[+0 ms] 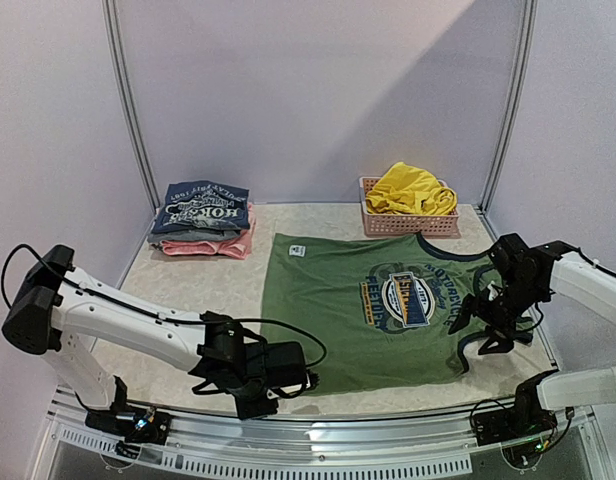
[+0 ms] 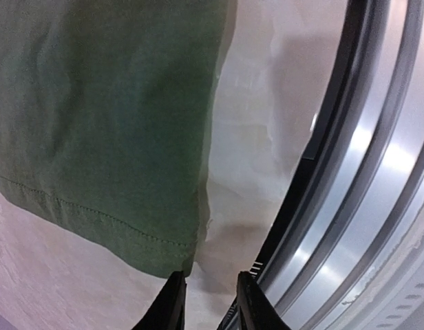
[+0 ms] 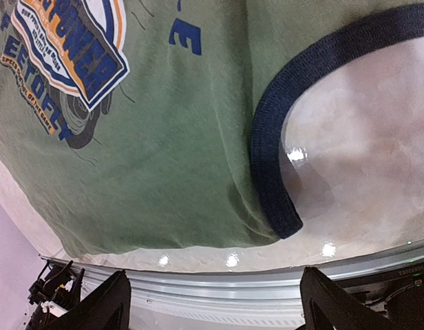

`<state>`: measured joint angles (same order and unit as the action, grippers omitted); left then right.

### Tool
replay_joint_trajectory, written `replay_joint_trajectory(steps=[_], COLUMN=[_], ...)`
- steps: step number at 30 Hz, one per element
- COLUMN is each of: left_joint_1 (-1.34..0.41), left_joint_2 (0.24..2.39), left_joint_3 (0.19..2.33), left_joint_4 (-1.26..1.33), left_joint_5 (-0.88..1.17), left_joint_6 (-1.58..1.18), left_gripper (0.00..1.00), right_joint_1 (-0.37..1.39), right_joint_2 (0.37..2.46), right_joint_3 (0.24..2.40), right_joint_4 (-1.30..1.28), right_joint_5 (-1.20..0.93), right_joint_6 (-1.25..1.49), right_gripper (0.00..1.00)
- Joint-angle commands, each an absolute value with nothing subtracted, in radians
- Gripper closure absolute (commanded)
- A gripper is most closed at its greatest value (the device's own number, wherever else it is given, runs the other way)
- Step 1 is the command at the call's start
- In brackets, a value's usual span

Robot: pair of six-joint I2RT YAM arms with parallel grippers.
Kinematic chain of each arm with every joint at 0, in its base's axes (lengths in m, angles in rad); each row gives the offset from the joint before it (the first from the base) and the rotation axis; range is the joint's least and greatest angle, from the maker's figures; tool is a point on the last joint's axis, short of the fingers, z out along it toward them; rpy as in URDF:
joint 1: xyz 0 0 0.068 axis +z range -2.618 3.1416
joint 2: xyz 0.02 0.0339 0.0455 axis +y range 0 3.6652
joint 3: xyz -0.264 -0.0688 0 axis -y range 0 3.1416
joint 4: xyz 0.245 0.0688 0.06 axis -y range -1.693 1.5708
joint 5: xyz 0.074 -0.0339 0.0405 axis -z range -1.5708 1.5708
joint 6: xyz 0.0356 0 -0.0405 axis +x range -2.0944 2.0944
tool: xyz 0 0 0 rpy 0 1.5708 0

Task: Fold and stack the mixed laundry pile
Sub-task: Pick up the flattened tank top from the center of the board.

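Left wrist view: what is listed?
— Olive shirt (image 2: 109, 124) flat, hem corner (image 2: 176, 261) at 11 o'clock of left gripper (image 2: 212, 302), narrow, empty; right gripper (image 3: 219, 302) wide, empty. Risk: corner, outside jaws, could be missed.

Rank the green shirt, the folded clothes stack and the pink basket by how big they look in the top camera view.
1. green shirt: clearly the largest, spread flat.
2. folded clothes stack and pink basket: they look about alike, so I won't rank one over the other.
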<state>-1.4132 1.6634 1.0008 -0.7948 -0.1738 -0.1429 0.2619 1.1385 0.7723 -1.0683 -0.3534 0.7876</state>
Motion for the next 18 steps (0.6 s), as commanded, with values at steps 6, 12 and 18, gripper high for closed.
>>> replay_joint_trajectory(steps=[6,12,18], left_joint_1=[-1.439,-1.439,-1.439], left_joint_2=[1.765,1.784,1.767], left_joint_3=[1.006,1.017,1.021], left_joint_4=[-0.760,-0.767,-0.776], left_joint_5=[-0.253,-0.259,-0.262], left_joint_6=[-0.125,-0.132,-0.149], left_gripper=[0.87,1.00,1.00], right_joint_1=[0.268,0.269,0.269], right_joint_2=[1.096,1.098,1.097], right_joint_3=[0.748,0.730,0.691], right_joint_4=[-1.074,-1.060,-1.006], right_joint_5=[-0.355,-0.359,-0.391], right_joint_6=[0.806,0.809,0.834], right_gripper=[0.14,0.14,0.14])
